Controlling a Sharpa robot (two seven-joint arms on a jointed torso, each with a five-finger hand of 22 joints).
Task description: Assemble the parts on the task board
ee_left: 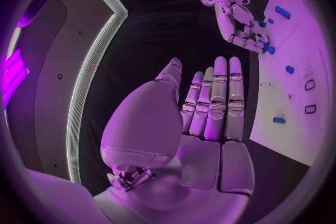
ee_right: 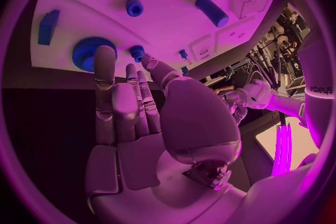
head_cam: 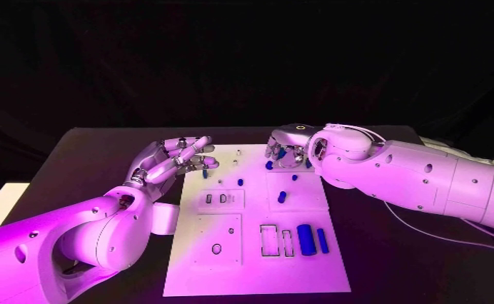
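- The left hand (head_cam: pixel 173 161) hovers over the left rim of the board (head_cam: pixel 195 261), near its far corner. Its fingers (ee_left: pixel 218 95) are straight, side by side and hold nothing; it seems parked there, ready to steady the plate or take a part.
- The board lies flat in the middle of the black counter (head_cam: pixel 93 147), probably so both arms can reach it.
- On its left half I see shallow empty cutouts, an oval hole (head_cam: pixel 216 248) near the front among them; these look like seats waiting for parts.
- A small peg (head_cam: pixel 282 196) stands near the middle of the board.
- Toward the front right, a thick blue cylinder (head_cam: pixel 305 238) and a thinner blue bar (head_cam: pixel 322 240) lie beside each other, next to narrow rectangular slots (head_cam: pixel 268 240); they look not yet fitted.
- The right hand (head_cam: pixel 286 150) is low over the far edge of the board. Its fingers (ee_right: pixel 105 75) are partly bent, one curled in toward the palm, and they grip nothing. The fingertips lie next to a blue gear (ee_right: pixel 87 54) and a small blue knob (ee_right: pixel 138 52), probably the next pick.
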